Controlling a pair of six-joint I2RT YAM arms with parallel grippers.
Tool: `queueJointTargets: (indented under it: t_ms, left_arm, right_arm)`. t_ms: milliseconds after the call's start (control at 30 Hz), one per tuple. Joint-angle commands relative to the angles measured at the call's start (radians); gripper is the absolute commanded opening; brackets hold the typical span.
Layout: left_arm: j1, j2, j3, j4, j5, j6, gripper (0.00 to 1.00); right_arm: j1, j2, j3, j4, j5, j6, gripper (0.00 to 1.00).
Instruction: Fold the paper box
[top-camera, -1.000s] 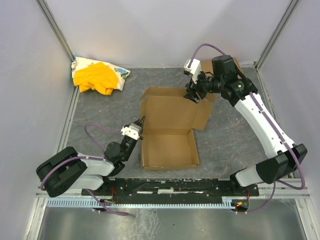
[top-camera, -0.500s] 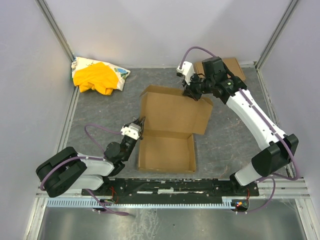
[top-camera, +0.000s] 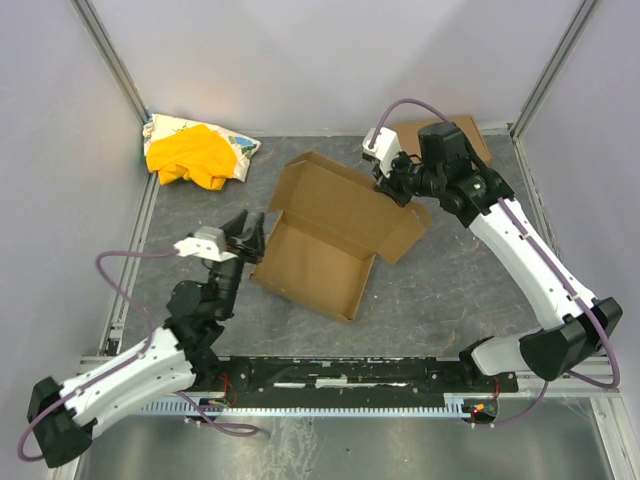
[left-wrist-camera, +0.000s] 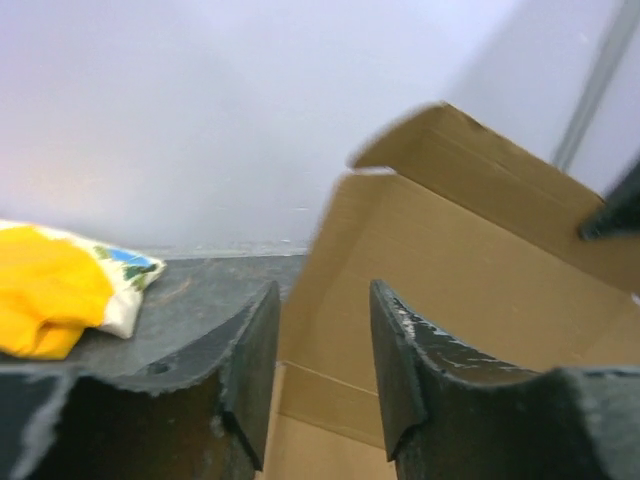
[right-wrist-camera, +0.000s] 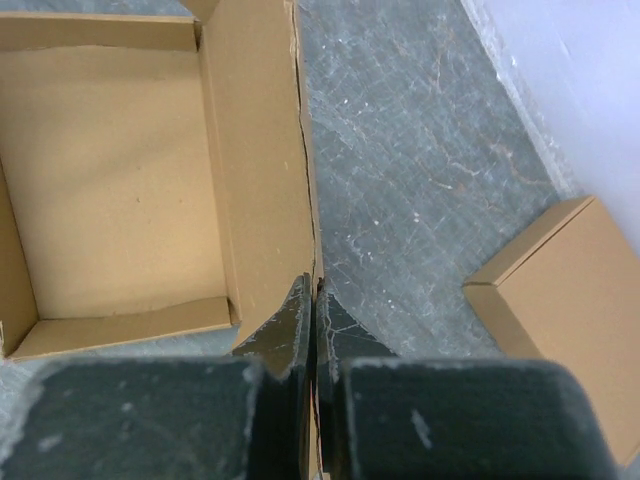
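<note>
The paper box (top-camera: 315, 262) lies turned at an angle in the middle of the mat, its shallow tray open and its lid (top-camera: 345, 205) raised behind it. My right gripper (top-camera: 392, 190) is shut on the lid's thin right edge; in the right wrist view the gripper (right-wrist-camera: 312, 292) pinches that cardboard edge, with the tray (right-wrist-camera: 110, 190) to its left. My left gripper (top-camera: 250, 232) hovers open just off the box's left corner. In the left wrist view its fingers (left-wrist-camera: 262, 350) stand apart with nothing between them, and the box's lid (left-wrist-camera: 470, 270) rises beyond.
A yellow-and-white cloth heap (top-camera: 195, 150) lies at the back left corner, also in the left wrist view (left-wrist-camera: 50, 300). A ready-made flat brown box (top-camera: 470, 130) sits at the back right, near my right arm, and shows in the right wrist view (right-wrist-camera: 570, 300). Grey walls enclose the mat.
The right gripper closed on the lid's edge. The box swung round at an angle. The left arm let go, opened, lifted and moved back to the left.
</note>
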Motion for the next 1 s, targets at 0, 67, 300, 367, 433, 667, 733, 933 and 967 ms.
queueJointTargets:
  t_ms: [0,67,300,367,433,667,733,933,967]
  left_arm:
    - [0.000,-0.165,0.112,-0.414,-0.291,-0.137,0.43]
    - [-0.001,-0.187,0.161,-0.506,-0.338,-0.131,0.42]
    - [0.001,-0.065,0.323,-0.666,-0.320,-0.155,0.47]
    - [0.003,0.000,0.368,-0.694,-0.323,-0.176,0.49]
    - [0.013,0.062,0.397,-0.728,-0.329,-0.231,0.50]
    - [0.045,0.109,0.274,-0.768,-0.289,-0.590,0.43]
    - [0.043,0.076,0.222,-0.746,-0.299,-0.645,0.41]
    - [0.046,0.019,0.159,-0.726,-0.279,-0.675,0.38]
    - [0.045,0.023,0.156,-0.725,-0.268,-0.678,0.38]
  right_arm:
    - [0.066,-0.074,-0.013,0.026,0.046,-0.144,0.01]
    - [0.099,-0.083,-0.006,-0.013,0.087,-0.230,0.01]
    - [0.164,-0.091,0.039,-0.110,0.126,-0.433,0.01]
    - [0.177,-0.096,0.043,-0.107,0.124,-0.437,0.01]
    - [0.193,-0.098,0.042,-0.100,0.143,-0.422,0.01]
    - [0.304,-0.150,-0.098,0.034,0.317,-0.395,0.01]
    - [0.347,-0.168,-0.152,0.073,0.394,-0.411,0.01]
    - [0.451,-0.191,-0.276,0.179,0.570,-0.392,0.01]
    - [0.460,-0.195,-0.293,0.198,0.578,-0.380,0.01]
